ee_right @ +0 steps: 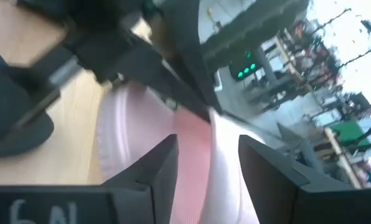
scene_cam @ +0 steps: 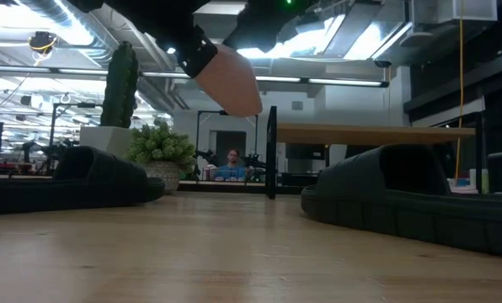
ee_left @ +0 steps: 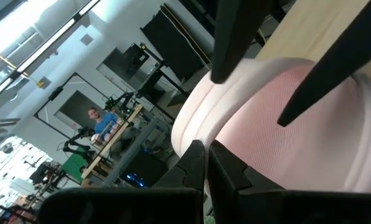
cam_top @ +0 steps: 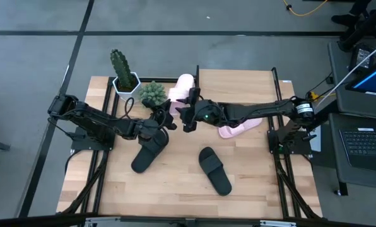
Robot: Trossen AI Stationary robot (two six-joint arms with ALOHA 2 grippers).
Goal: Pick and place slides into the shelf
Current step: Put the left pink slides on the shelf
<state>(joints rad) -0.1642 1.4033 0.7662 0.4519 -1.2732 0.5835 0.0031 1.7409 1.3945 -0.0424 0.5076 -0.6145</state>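
A pale pink slide [cam_top: 183, 88] hangs in the air over the table's far middle, with my left gripper [cam_top: 167, 117] shut on it. My right gripper [ee_right: 207, 143] is open; its fingers stand on either side of the same slide [ee_right: 201, 134], and I cannot tell whether they touch it. A second pink slide [cam_top: 237, 129] lies on the table under the right arm. Two black slides [cam_top: 150, 152] [cam_top: 214, 170] rest on their soles nearer the front. The shelf [scene_cam: 373, 132], a light board on a black frame, stands at the far right. My left gripper pinches a rim of the pink slide [ee_left: 199, 134] between its two shut fingers, at the end nearest that arm. The fingers come level from the table's left. The slide [scene_cam: 234, 80] is lifted clear of the table and slants down past the fingers.
A cactus in a white pot [cam_top: 122, 72] and a small green plant [cam_top: 152, 93] stand at the far left, close to the held slide. A laptop [cam_top: 364, 142] sits beyond the right edge. A person [scene_cam: 232, 162] sits in the room behind.
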